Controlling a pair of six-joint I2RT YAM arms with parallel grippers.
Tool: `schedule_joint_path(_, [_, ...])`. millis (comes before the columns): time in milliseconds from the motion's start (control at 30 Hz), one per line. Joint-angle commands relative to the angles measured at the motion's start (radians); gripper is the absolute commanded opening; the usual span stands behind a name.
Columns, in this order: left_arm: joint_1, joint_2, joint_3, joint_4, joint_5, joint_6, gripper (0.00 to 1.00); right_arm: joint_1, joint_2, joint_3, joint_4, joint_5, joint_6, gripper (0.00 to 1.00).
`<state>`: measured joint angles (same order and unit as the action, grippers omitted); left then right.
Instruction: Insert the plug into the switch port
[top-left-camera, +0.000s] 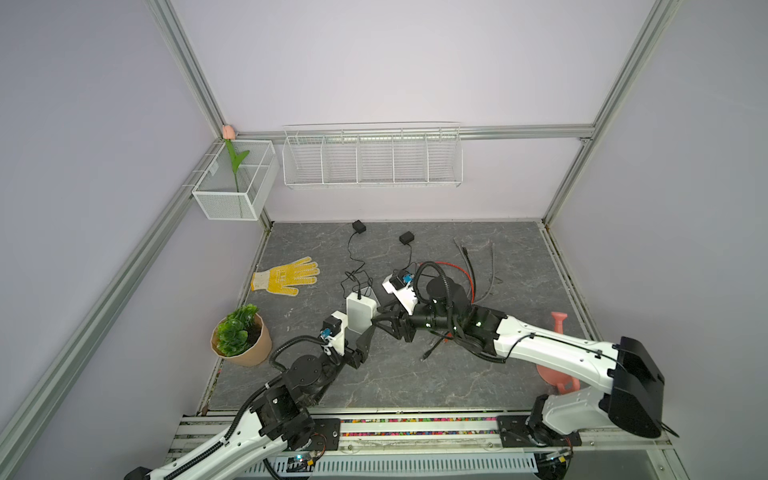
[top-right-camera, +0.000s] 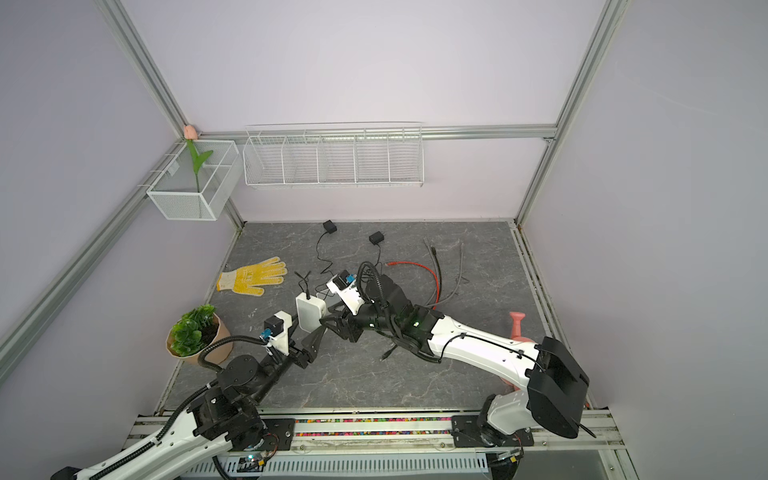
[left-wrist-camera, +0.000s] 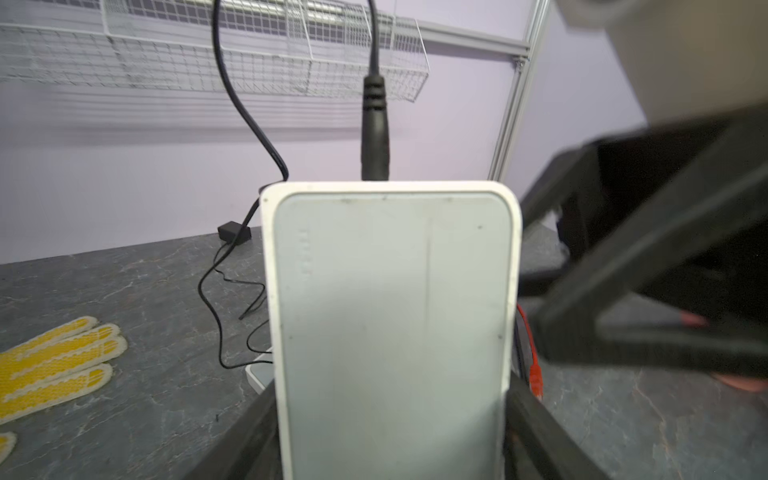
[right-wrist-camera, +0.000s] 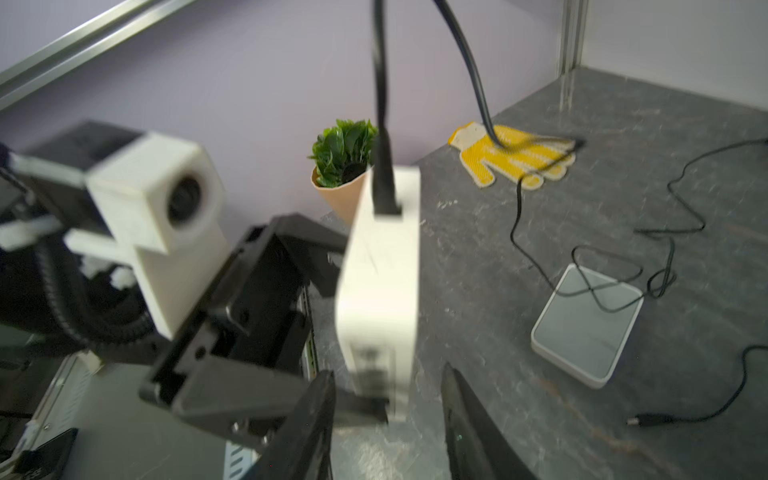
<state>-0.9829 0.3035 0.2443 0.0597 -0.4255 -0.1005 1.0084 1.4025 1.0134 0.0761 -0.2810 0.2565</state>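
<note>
A white switch (top-left-camera: 360, 312) (top-right-camera: 309, 314) stands upright off the table, and my left gripper (top-left-camera: 356, 334) (left-wrist-camera: 390, 449) is shut on its lower sides. A black plug (left-wrist-camera: 375, 137) (right-wrist-camera: 384, 183) sits in the port on the switch's top edge, its cable (left-wrist-camera: 245, 108) rising from it. My right gripper (top-left-camera: 380, 319) (right-wrist-camera: 387, 372) is open at the right side of the switch. Its fingers (right-wrist-camera: 316, 415) stand either side of the switch's narrow edge (right-wrist-camera: 382, 291) with gaps, holding nothing.
A second white switch (right-wrist-camera: 586, 328) lies flat on the table with a loose plug (right-wrist-camera: 648, 419) nearby. Black adapters (top-left-camera: 358, 226), red and grey cables (top-left-camera: 469, 274), a yellow glove (top-left-camera: 286, 276), a potted plant (top-left-camera: 241, 334) and a pink watering can (top-left-camera: 559, 328) lie around.
</note>
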Motion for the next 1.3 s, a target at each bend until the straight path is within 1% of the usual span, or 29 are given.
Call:
schedule_joint_path(0, [0.002,-0.023,0.078,-0.076,-0.086,-0.064,0.0,-0.008,-0.086,-0.021,-0.14,0.002,-0.034,0.5])
schedule_joint_path(67, [0.002,0.001,0.107,-0.145,-0.086,-0.093,0.0,-0.019,-0.126,-0.033,-0.171,0.034,-0.038,0.51])
schedule_joint_path(133, [0.001,0.056,0.146,-0.24,-0.099,-0.158,0.0,-0.044,-0.175,-0.047,-0.199,0.071,-0.029,0.52])
schedule_joint_path(267, [0.001,0.183,0.184,-0.367,-0.095,-0.296,0.0,-0.104,-0.233,-0.056,-0.277,0.133,-0.009,0.52])
schedule_joint_path(367, [0.001,0.262,0.172,-0.408,-0.088,-0.415,0.0,-0.143,-0.248,-0.057,-0.328,0.147,0.001,0.53])
schedule_joint_path(433, [0.002,0.31,0.161,-0.444,-0.103,-0.517,0.0,-0.155,-0.243,-0.052,-0.365,0.152,-0.005,0.53])
schedule_joint_path(467, [0.002,0.324,0.149,-0.453,-0.106,-0.556,0.0,-0.157,-0.238,-0.049,-0.382,0.153,-0.01,0.56])
schedule_joint_path(533, [0.003,0.348,0.119,-0.462,-0.114,-0.626,0.0,-0.16,-0.219,-0.041,-0.422,0.144,-0.023,0.59])
schedule_joint_path(633, [0.019,0.369,0.072,-0.462,-0.103,-0.701,0.0,-0.162,-0.181,-0.029,-0.491,0.146,-0.042,0.59])
schedule_joint_path(800, [0.108,0.444,0.024,-0.409,0.056,-0.709,0.0,-0.163,-0.153,-0.035,-0.579,0.155,-0.092,0.58])
schedule_joint_path(933, [0.109,0.588,0.057,-0.388,0.107,-0.705,0.0,-0.162,-0.121,-0.019,-0.682,0.214,-0.157,0.57])
schedule_joint_path(1033, [0.109,0.706,0.083,-0.369,0.174,-0.698,0.0,-0.162,-0.107,-0.011,-0.732,0.225,-0.216,0.57])
schedule_joint_path(1167, [0.109,0.823,0.136,-0.391,0.234,-0.689,0.0,-0.16,-0.115,-0.043,-0.743,0.195,-0.304,0.56])
schedule_joint_path(1267, [0.109,0.872,0.161,-0.402,0.258,-0.683,0.0,-0.154,-0.138,-0.088,-0.691,0.13,-0.376,0.58])
